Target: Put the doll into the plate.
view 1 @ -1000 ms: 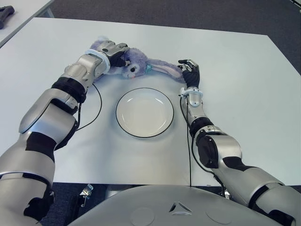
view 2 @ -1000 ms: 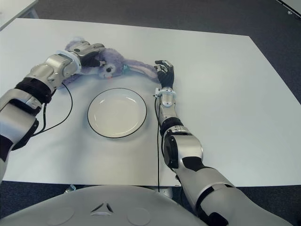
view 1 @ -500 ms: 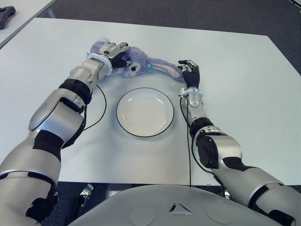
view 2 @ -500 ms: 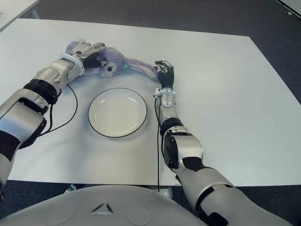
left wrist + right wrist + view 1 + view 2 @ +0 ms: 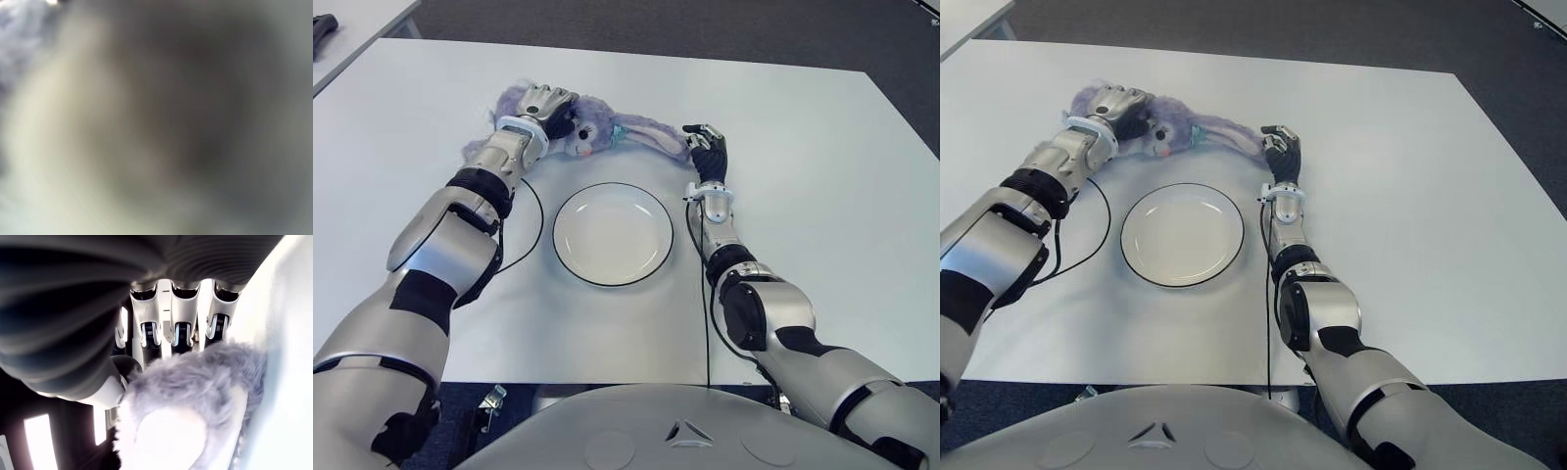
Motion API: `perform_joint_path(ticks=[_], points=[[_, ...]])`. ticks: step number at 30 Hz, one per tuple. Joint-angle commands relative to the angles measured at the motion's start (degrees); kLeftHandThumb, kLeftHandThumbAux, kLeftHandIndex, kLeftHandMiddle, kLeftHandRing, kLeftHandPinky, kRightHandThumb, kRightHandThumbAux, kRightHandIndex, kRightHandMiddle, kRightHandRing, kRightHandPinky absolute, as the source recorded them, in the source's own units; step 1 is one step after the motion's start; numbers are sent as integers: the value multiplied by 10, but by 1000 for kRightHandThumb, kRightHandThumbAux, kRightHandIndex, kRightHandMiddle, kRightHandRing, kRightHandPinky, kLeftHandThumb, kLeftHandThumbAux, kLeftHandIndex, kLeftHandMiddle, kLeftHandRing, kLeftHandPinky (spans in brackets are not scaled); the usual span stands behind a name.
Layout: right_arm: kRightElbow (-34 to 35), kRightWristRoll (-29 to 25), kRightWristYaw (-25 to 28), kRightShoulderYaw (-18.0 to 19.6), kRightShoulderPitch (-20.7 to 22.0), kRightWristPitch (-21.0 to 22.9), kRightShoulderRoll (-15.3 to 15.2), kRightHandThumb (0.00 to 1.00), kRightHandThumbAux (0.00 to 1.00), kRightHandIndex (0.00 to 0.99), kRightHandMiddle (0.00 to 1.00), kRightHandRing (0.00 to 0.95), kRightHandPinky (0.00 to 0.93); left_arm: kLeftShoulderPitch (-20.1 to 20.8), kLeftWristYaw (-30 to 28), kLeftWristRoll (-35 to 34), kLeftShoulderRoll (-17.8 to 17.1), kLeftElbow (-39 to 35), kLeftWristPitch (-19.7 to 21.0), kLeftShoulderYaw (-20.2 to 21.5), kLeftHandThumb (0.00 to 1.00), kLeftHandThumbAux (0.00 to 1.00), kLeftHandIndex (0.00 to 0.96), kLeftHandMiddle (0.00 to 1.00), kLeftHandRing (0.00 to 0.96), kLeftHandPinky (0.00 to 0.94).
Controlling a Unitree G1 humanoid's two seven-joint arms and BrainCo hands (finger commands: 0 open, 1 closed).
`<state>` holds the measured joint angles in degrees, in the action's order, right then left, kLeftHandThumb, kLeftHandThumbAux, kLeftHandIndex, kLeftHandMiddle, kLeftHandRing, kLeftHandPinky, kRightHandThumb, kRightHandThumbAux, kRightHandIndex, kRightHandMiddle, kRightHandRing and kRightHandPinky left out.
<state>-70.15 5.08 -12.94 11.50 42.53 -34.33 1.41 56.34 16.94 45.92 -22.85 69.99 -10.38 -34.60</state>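
Note:
A purple plush rabbit doll (image 5: pixel 607 135) lies on the white table (image 5: pixel 803 176) just beyond the white plate (image 5: pixel 612 233), which has a dark rim and holds nothing. My left hand (image 5: pixel 546 103) sits on the doll's body, fingers curled into the fur behind its head. One long ear stretches right to my right hand (image 5: pixel 707 147). In the right wrist view the ear tip (image 5: pixel 195 382) lies against the palm while the fingers (image 5: pixel 182 328) stay half curled above it. The left wrist view is a blur and tells nothing.
A black cable (image 5: pixel 533 211) loops on the table to the left of the plate, and another runs along my right forearm toward the front edge. A second table with a dark object (image 5: pixel 323 22) shows at the far left corner. Dark floor surrounds the table.
My left hand has pulled the doll's body and head a little farther from the plate and to the left, stretching the ear. The right hand has stayed in place.

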Motion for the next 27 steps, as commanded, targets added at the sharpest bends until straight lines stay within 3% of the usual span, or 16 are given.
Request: perform_joint_path(ticks=[1,8,27], points=[[-67,-1,-4,2,-131,22,13,725,731,414,344,422,365,-99,43,-19,22,61,25,14,746,681,444,745,744,775],[-67,-3,-2,4,-131,25,14,726,731,415,342,427,356,-106,78,-48,27,65,11,44,749,692,443,810,804,807],[-68,2,-6,0,-131,27,13,724,731,414,344,418,359,-94,78,-60,19,59,-2,59,747,695,441,830,808,759]])
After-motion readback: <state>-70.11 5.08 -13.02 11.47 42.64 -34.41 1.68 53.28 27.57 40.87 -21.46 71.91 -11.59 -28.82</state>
